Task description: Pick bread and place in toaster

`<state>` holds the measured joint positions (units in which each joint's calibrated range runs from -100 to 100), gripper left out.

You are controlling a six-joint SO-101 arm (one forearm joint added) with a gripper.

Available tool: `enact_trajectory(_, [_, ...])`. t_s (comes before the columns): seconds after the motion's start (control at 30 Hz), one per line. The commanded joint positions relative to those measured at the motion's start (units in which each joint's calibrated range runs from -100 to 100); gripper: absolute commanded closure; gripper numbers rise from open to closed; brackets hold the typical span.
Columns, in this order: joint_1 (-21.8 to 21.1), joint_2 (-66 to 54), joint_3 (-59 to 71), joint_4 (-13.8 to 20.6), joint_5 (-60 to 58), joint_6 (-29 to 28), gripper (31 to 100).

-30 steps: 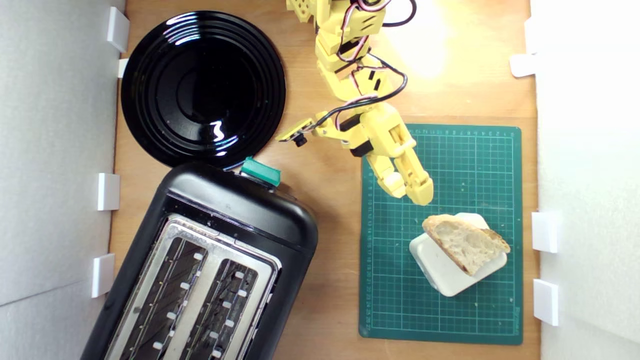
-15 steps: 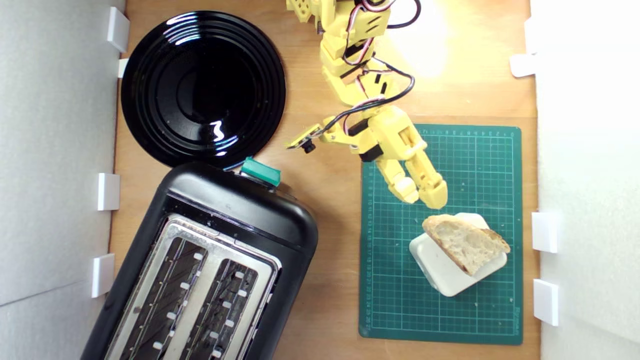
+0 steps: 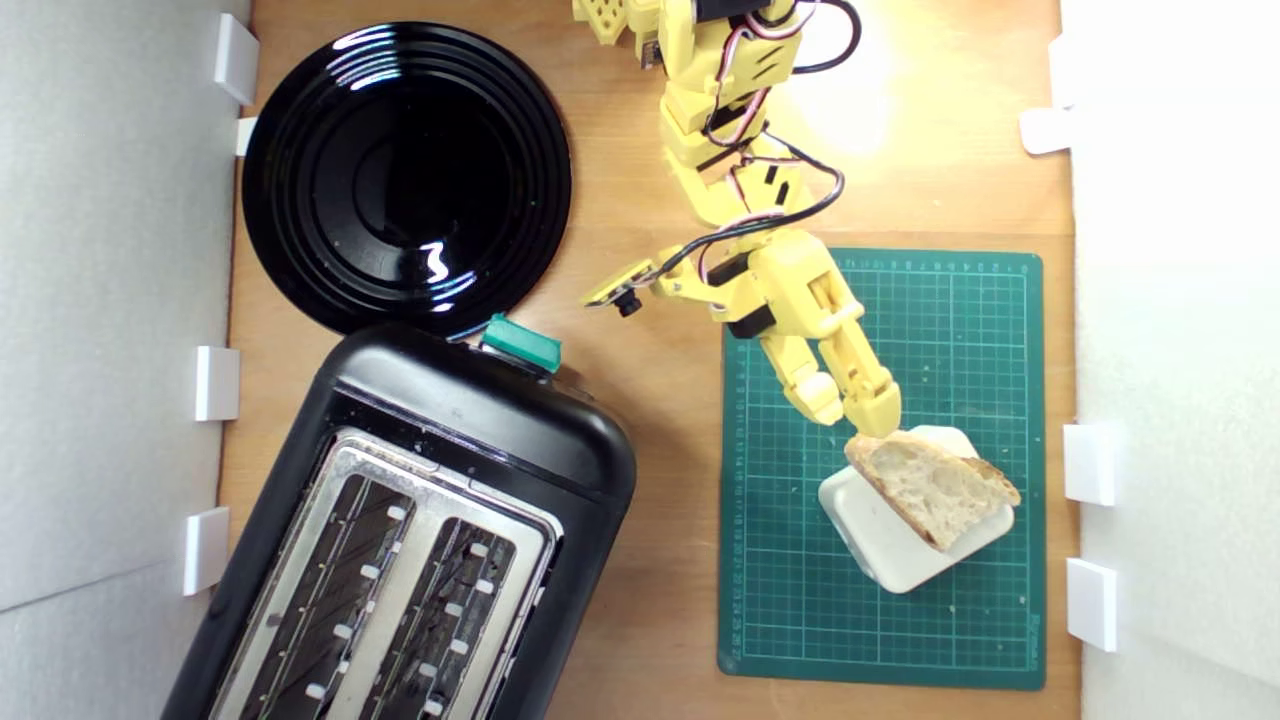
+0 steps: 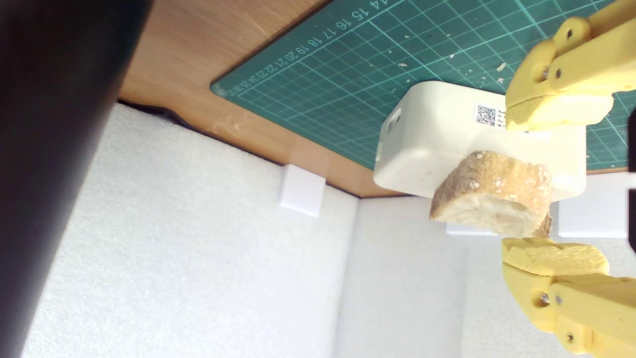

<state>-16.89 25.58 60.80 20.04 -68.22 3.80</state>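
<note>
Bread: one wedge slice, pale open crumb, brown crust, lying on top of a cream rounded block and overhanging one of its edges. The block sits on a green cutting mat at the exterior view's right.

Gripper: yellow, jaws parted, nothing held. In the wrist view the two fingertips stand one to each side of the slice's near end, a gap on both sides; no contact that I can make out.

Toaster: black, silver top plate, two slots, both vacant as far as shown; teal lever facing the arm. It stands at the exterior view's lower left, well apart from the slice.

Progress, as judged: approach about finished. Grasp, lift, carry across and drop into a slot all remain.

Black plate: round, glossy, nothing on it, just beyond the toaster.

Surface: wooden tabletop, crumbs scattered on the mat. White foam walls on both sides, small white blocks set along their bases. Bright glare near the arm's base.
</note>
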Motion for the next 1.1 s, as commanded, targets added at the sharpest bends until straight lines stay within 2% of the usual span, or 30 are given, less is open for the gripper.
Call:
enact_trajectory(0.0, [-1.24,-0.04,-2.92,-0.54,-1.57,0.30,49.7])
enact_trajectory(0.2, [-3.42,3.12,-5.01,-3.81,-1.57,2.08,49.7])
enact_trajectory(1.07, [-4.63,4.54,-12.27,-3.81,3.54,2.24,49.8])
